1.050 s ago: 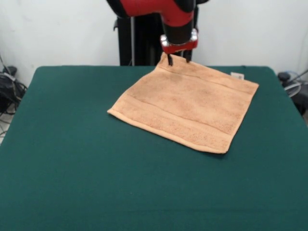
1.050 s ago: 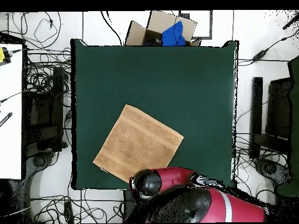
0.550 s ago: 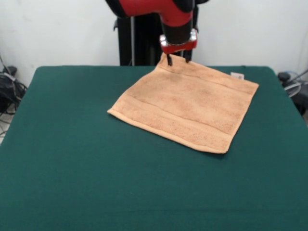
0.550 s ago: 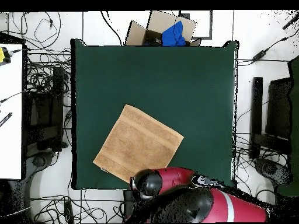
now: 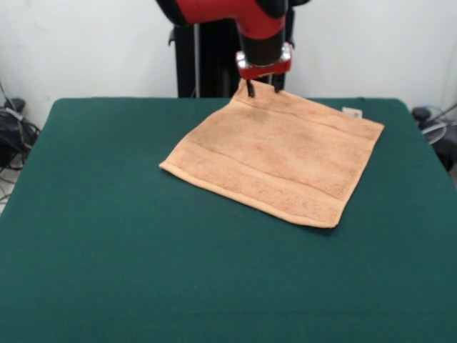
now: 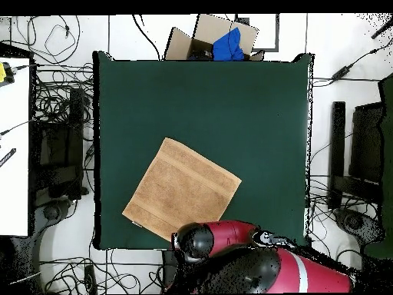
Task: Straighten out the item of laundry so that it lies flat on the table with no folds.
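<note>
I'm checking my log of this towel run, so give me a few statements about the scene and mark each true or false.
1. The towel lies spread open on the table. True.
2. The towel is bunched into a heap. False: it looks flat, with no visible folds.
3. The gripper is over the towel's far corner. True.
4. The white tag sits at the towel's near corner. False: it is at a far corner, near the table's edge.
5. A mug stands on the table. False: only the towel is there.

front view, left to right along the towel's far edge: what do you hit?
Bare green table → gripper over the towel's far corner → white tag at the right corner → bare table.
</note>
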Controlling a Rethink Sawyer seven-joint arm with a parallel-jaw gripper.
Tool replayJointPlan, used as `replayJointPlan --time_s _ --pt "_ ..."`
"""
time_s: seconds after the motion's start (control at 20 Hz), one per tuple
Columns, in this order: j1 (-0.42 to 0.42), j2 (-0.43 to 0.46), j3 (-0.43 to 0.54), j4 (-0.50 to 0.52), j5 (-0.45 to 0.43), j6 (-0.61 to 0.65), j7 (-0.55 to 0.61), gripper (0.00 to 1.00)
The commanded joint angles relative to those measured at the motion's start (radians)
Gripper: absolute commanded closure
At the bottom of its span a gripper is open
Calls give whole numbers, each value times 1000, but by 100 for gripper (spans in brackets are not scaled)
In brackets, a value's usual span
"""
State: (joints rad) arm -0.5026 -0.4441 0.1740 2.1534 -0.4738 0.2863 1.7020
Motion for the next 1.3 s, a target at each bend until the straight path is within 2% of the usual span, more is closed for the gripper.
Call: replayJointPlan --time_s 0.05,0.45,0.55,0.7,0.9,1.3 --pt "8 36 9 -89 -11 -63 104 0" --pt "-2 49 22 -107 -21 -52 78 0" --pt "0 15 26 -99 -13 -17 70 0" --pt "17 -99 28 -66 22 92 57 0" --pt "-9 -135 45 -50 38 176 23 0" --pt "-52 -28 53 -82 -32 129 -9 0"
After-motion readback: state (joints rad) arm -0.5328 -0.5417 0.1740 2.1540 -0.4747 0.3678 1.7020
